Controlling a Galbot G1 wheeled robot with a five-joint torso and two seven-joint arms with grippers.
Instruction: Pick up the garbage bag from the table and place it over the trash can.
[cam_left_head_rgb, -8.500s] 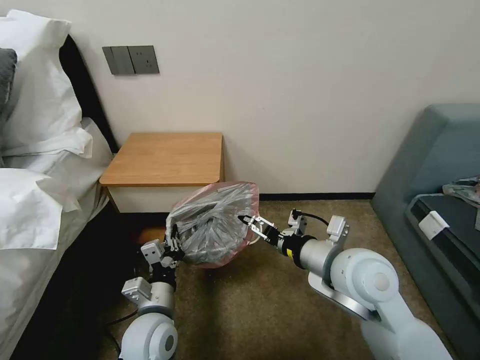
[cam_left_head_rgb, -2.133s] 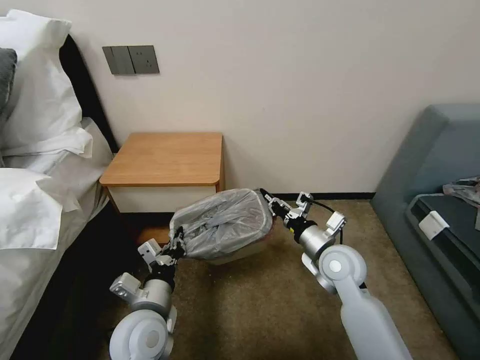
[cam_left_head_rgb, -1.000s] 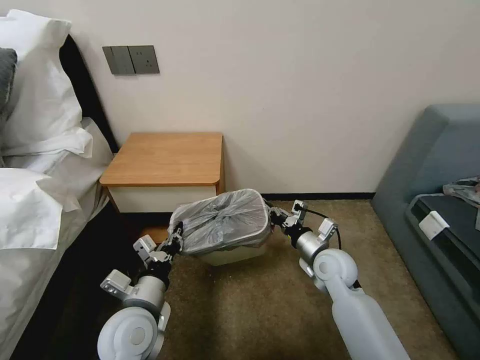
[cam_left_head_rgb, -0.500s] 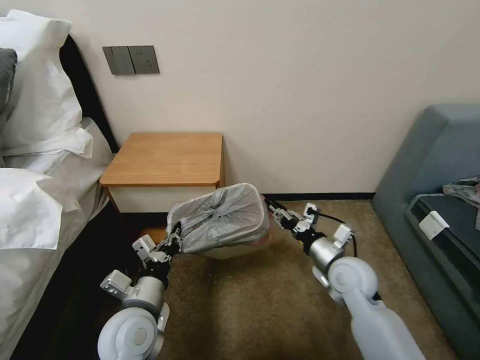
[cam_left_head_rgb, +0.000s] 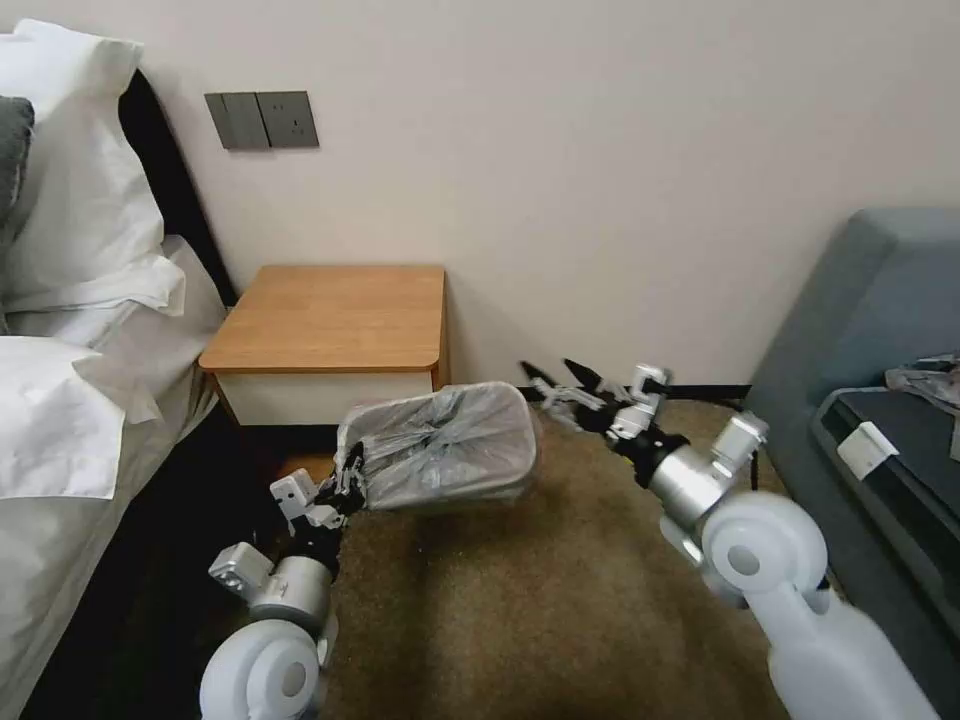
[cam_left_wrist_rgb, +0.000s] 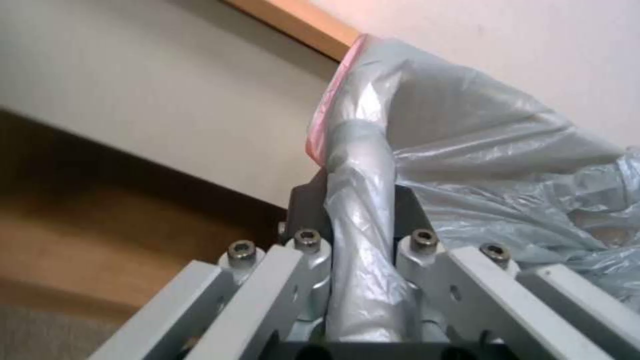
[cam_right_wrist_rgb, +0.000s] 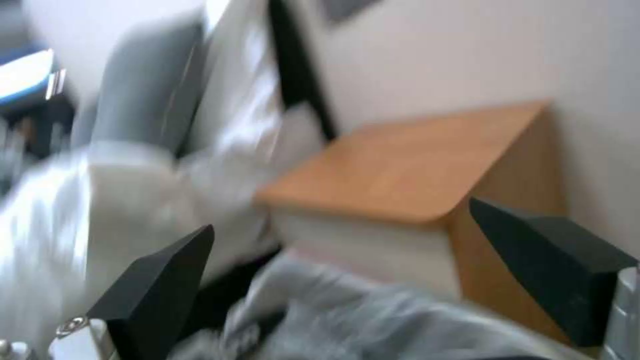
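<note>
The grey translucent garbage bag (cam_left_head_rgb: 440, 435) is stretched over the trash can (cam_left_head_rgb: 462, 490), which is held up off the carpet in front of the table (cam_left_head_rgb: 330, 315). My left gripper (cam_left_head_rgb: 350, 482) is shut on the bag's left edge. In the left wrist view a bunched fold of the bag (cam_left_wrist_rgb: 363, 250) runs between the left gripper (cam_left_wrist_rgb: 360, 200) fingers, its pink rim (cam_left_wrist_rgb: 320, 135) above. My right gripper (cam_left_head_rgb: 550, 378) hangs open just right of the bag, apart from it. In the blurred right wrist view the right gripper (cam_right_wrist_rgb: 340, 216) holds nothing, facing the table (cam_right_wrist_rgb: 413, 160) and the bag (cam_right_wrist_rgb: 347, 310).
A bed with white pillows (cam_left_head_rgb: 70, 400) lies close on the left. A grey sofa (cam_left_head_rgb: 880, 320) with a dark tray stands on the right. The wall with a switch panel (cam_left_head_rgb: 262, 120) is behind. Open carpet (cam_left_head_rgb: 520, 610) lies in front of the bin.
My right gripper has drawn back up and to the right. The bag has settled lower over the bin. The left gripper keeps its hold.
</note>
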